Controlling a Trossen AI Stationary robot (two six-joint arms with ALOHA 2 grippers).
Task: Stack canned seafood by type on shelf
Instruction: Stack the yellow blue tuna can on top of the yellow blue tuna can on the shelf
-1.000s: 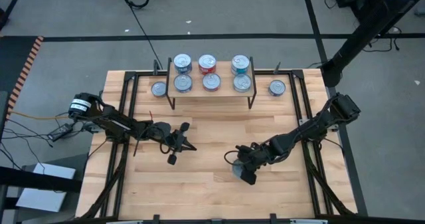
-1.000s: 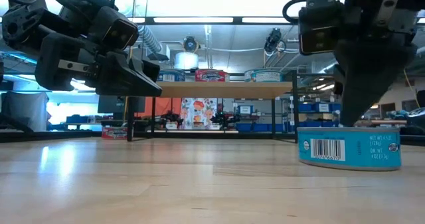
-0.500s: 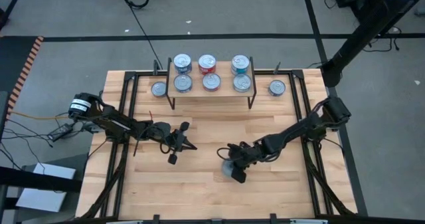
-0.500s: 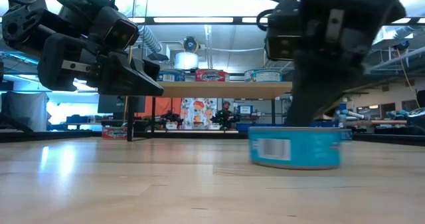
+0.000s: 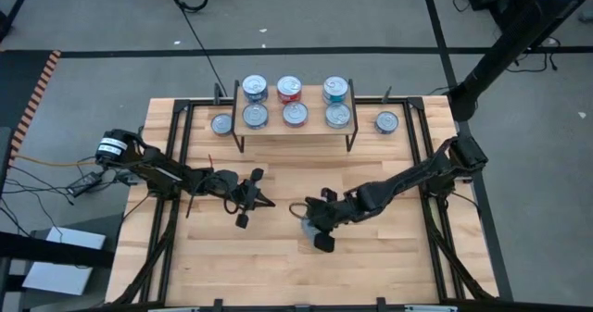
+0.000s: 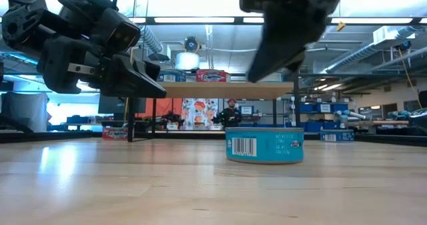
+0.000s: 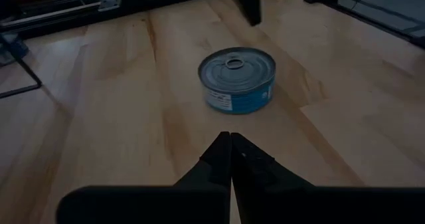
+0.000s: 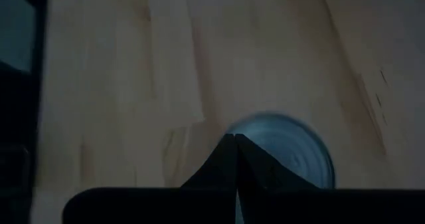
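Note:
A teal-labelled tin (image 6: 264, 146) stands flat on the tabletop, a little right of centre (image 5: 307, 229); its silver top with the pull ring shows in the left wrist view (image 7: 237, 80). My right gripper (image 6: 252, 77) is shut and hangs above the tin, clear of it. My left gripper (image 7: 230, 143) is shut, held low over the table to the tin's left, pointing at it. The shelf (image 5: 296, 132) stands at the far edge with several tins on its plank, in columns of blue, red and teal.
Two more tins stand on the table beside the shelf's ends, one at the left (image 5: 220, 124) and one at the right (image 5: 386, 122). Black frame rails (image 5: 176, 164) run along both table sides. Bare wood lies in front of the shelf.
My right gripper, shut, has slid the teal tin along the table toward the left edge, then risen off it and rolled. The tin stays upright, now nearer the table's middle.

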